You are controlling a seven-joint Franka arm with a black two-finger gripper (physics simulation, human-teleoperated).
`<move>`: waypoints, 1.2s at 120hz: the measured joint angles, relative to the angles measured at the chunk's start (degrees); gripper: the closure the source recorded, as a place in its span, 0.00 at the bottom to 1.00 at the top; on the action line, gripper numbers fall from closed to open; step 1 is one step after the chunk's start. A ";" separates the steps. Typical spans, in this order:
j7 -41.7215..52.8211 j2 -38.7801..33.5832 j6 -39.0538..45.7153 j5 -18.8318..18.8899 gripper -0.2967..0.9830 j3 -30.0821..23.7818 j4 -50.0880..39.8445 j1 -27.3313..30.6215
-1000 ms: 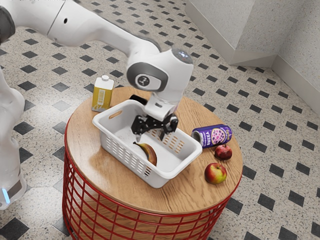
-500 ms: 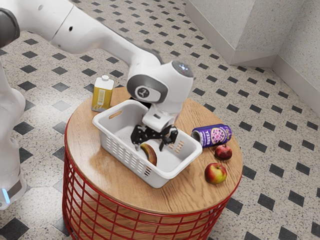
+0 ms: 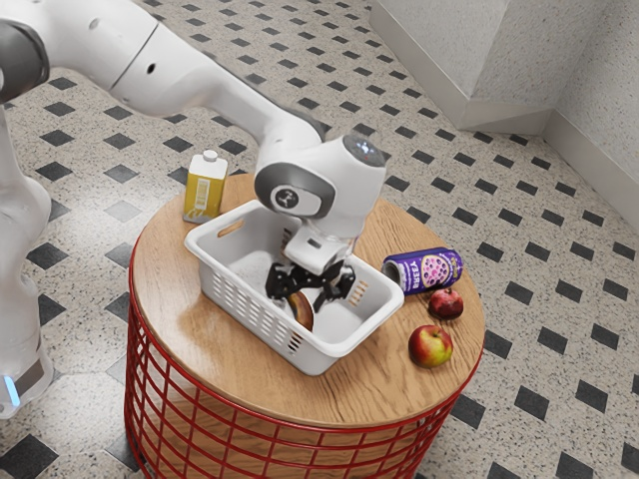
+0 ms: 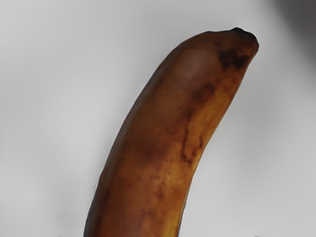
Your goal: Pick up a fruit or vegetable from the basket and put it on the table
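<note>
My gripper (image 3: 300, 302) is down inside the white basket (image 3: 371, 327), open, its two fingers standing apart over the banana. The brown-yellow banana (image 3: 304, 313) lies on the basket floor, its upper part partly hidden behind the gripper. Seen from my hand, the banana (image 4: 153, 143) is large and close, with dark blotches and a black tip, against the pale basket floor (image 4: 44, 98).
On the round wooden table (image 3: 220, 334), a yellow-and-white carton (image 3: 204, 188) stands beyond the basket's far-left end. A purple can (image 3: 425, 271), a dark red fruit (image 3: 446, 303) and a red-yellow apple (image 3: 430, 345) lie at the exterior view's right.
My gripper has moved lower in the basket and now covers more of the banana. The banana and the other items have stayed in place.
</note>
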 joint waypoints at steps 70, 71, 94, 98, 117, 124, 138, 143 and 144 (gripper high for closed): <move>-0.15 0.76 3.65 -1.12 0.64 0.79 -0.51 0.48; -0.18 0.73 3.66 -1.12 0.64 0.79 -0.50 0.47; -0.71 -3.62 3.42 -1.01 0.64 1.52 0.27 0.51; -0.80 -4.43 3.06 -1.00 0.64 1.67 0.77 0.98; -1.19 -6.55 -0.33 -0.96 0.64 1.68 6.41 7.09; -1.27 -6.66 -1.84 -0.94 0.64 1.62 9.37 11.13; -1.36 -6.62 -4.76 -0.88 0.64 1.57 12.80 19.45; -1.38 -6.57 -5.50 -0.85 0.64 1.62 13.21 21.73; -1.38 -6.54 -5.63 -0.83 0.64 1.63 13.28 22.17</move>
